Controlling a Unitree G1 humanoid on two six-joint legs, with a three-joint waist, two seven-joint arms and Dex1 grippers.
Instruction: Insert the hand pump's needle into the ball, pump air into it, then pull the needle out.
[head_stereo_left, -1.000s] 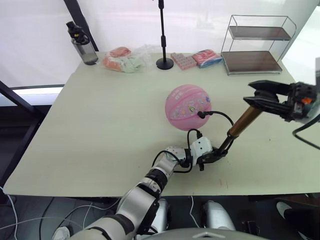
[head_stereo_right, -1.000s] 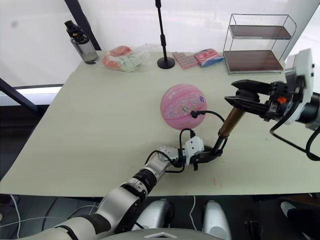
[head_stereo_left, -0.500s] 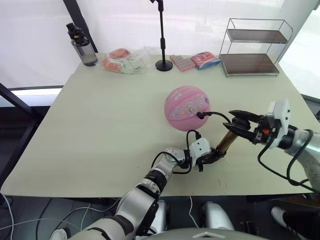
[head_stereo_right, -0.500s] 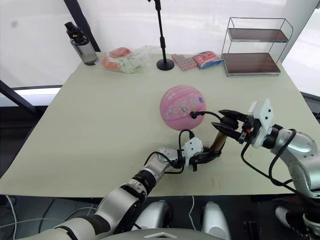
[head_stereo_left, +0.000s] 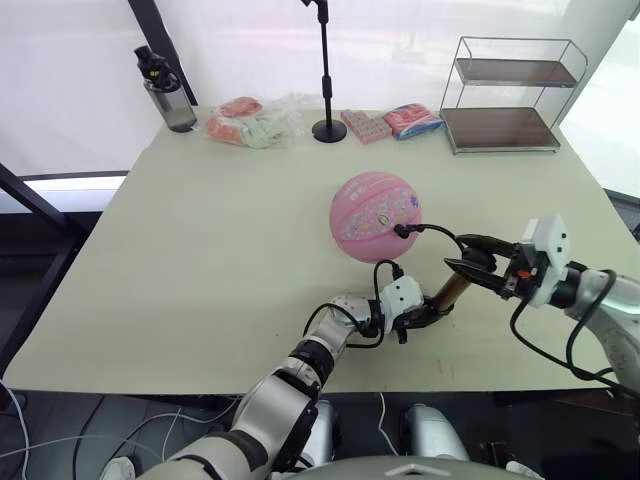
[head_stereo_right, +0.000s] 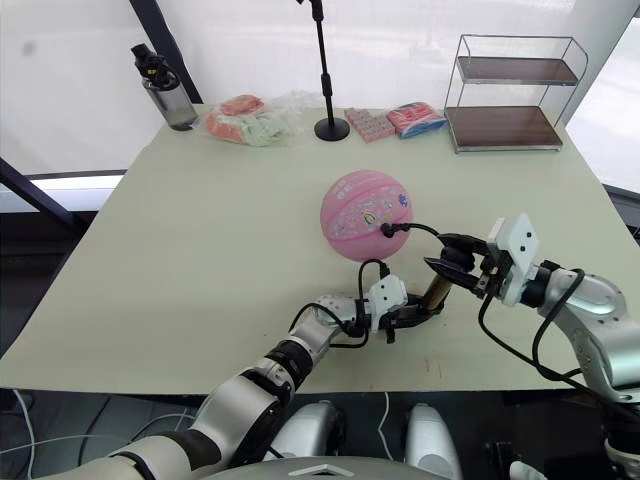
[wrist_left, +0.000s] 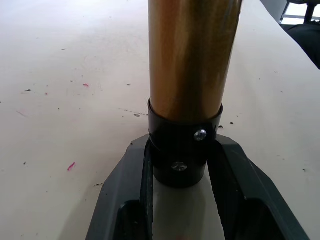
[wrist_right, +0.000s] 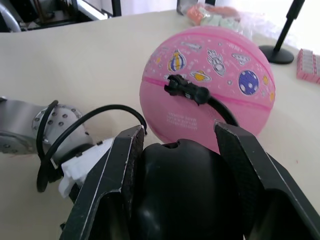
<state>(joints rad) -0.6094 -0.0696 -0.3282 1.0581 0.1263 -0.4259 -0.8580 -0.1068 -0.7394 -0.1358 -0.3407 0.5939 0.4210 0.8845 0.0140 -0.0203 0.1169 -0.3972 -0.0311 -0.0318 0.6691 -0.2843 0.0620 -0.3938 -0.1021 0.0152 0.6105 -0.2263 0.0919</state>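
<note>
Pink ball (head_stereo_left: 375, 216): centre of frame on the table (head_stereo_left: 200, 230), hose fitting plugged into its side. Hand pump (head_stereo_left: 450, 289): tilted, lower right of centre. Left gripper (wrist_left: 182, 165): clenched on its black base. Right gripper (wrist_right: 182, 165): fingers straddling the black handle.

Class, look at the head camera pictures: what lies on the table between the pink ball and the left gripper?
In the left eye view, the hose loops between the ball and left gripper; otherwise bare table.

Pink ball (head_stereo_left: 375, 216) with darker stripes and colourful space motifs; gold-bronze hand pump (wrist_left: 192, 60), black collar.
</note>
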